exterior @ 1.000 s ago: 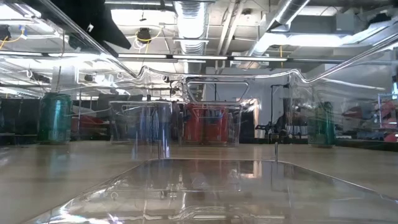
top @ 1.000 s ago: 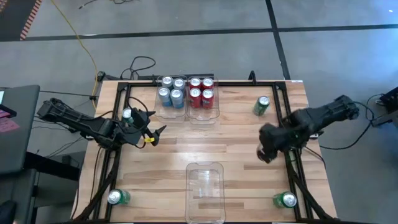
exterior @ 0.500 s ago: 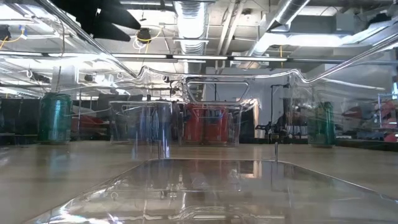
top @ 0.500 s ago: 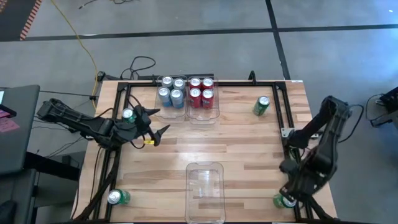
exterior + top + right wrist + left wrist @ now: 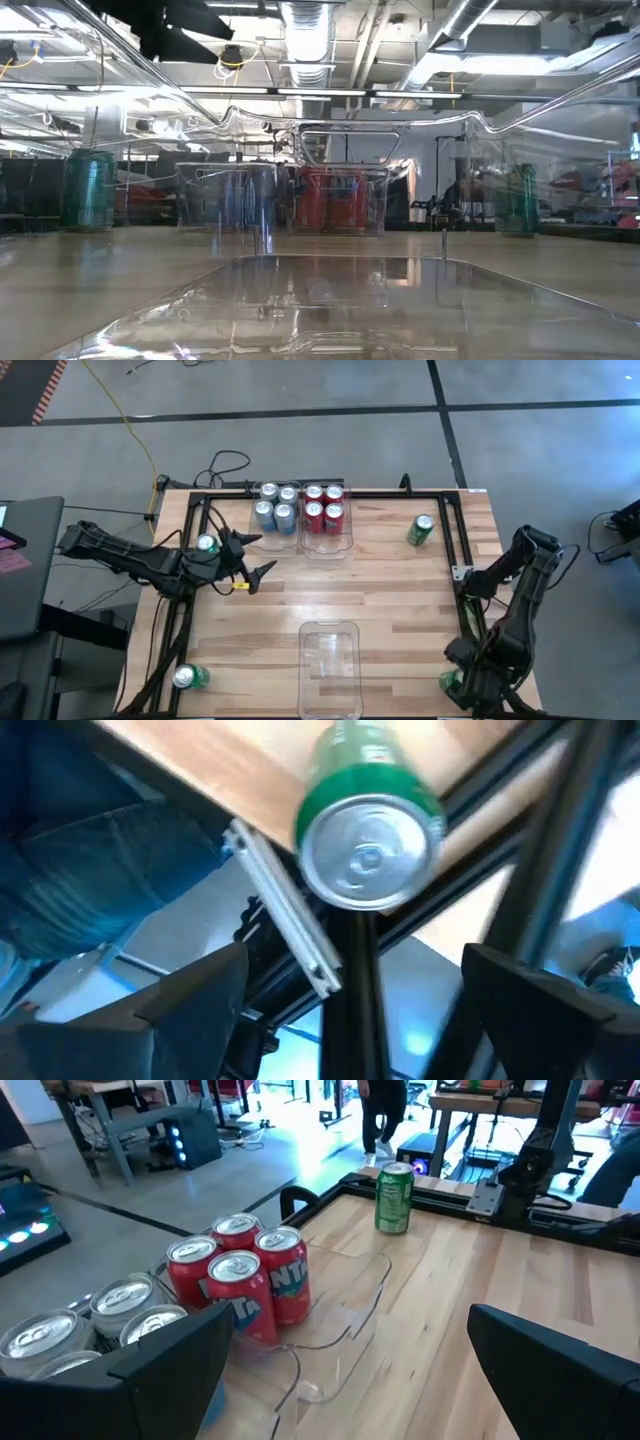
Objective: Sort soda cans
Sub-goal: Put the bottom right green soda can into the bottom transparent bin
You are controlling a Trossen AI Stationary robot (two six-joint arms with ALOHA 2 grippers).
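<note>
Over the tabletop's [image 5: 380,590] near right corner, the right claw [image 5: 345,995] hangs with fingers spread above a green can [image 5: 368,820], not touching it. At the left edge, the left claw [image 5: 250,556] gapes beside another green can [image 5: 206,544]. Silver-blue cans [image 5: 275,505] and red cans [image 5: 323,504] fill separate far bins [image 5: 343,540].

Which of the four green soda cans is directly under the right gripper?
The green soda can at the table's near right corner. The open right gripper hangs over it; the other three green cans stand at the far right, left edge and near left corner.
</note>
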